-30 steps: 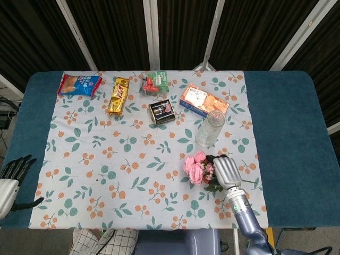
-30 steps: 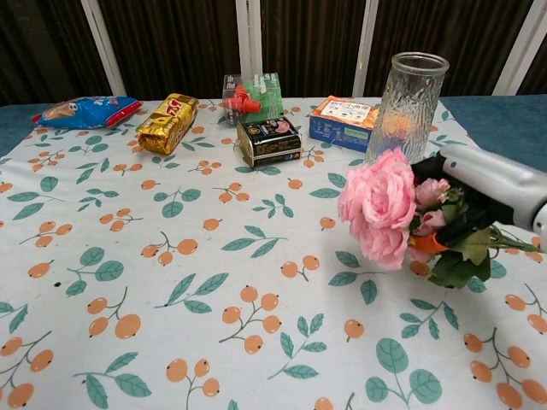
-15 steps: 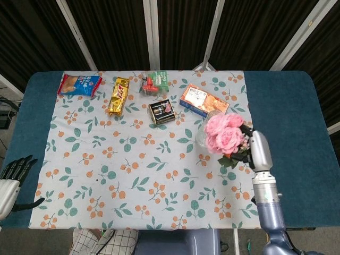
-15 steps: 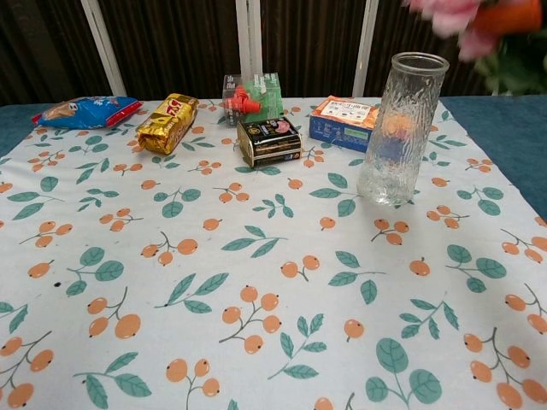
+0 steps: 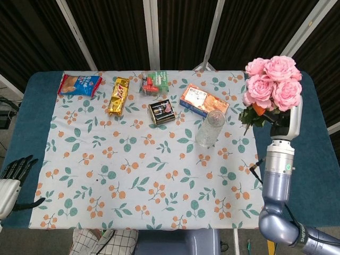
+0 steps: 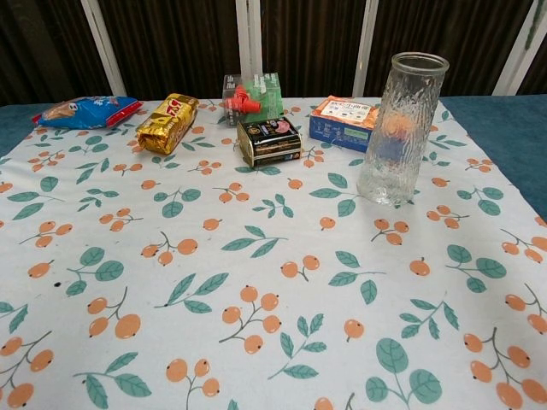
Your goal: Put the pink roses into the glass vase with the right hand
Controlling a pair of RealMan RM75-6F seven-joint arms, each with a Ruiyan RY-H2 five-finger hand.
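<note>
L hand [image 5: 10, 180] sits at the near-left table edge, off the cloth, fingers loosely spread w/ nothing in them; far from everything, not a player here.

Back row on the leaf-print tablecloth [image 5: 133, 170], L to R: blue snack bag [image 5: 79, 84], gold snack pack [image 5: 119, 96], green-and-red packet [image 5: 154, 83], small black box [image 5: 161, 112], orange carton [image 5: 203, 100].

Glass vase [image 5: 209, 128] stands upright just in front of the carton's right end, mouth up, empty as far as chest view shows [image 6: 400, 128].

Pink roses [image 5: 272, 81] are held up in the air at the far right, over the blue table edge [image 5: 313, 133], blooms on top, leaves below, stems running down into the R hand [image 5: 284, 121]. Fingers are wrapped round the stem bunch; exact finger lie is hidden by foliage. Bouquet's long axis is near vertical, so it's already oriented for a drop-in.

Key relation: vase lies to the L of the R hand and lower. Likely next move: carry bouquet leftward till stem ends sit over the mouth, then lower. Risk: stems clip the rim and tip the tall vase. Chest view shows neither hand nor roses.
</note>
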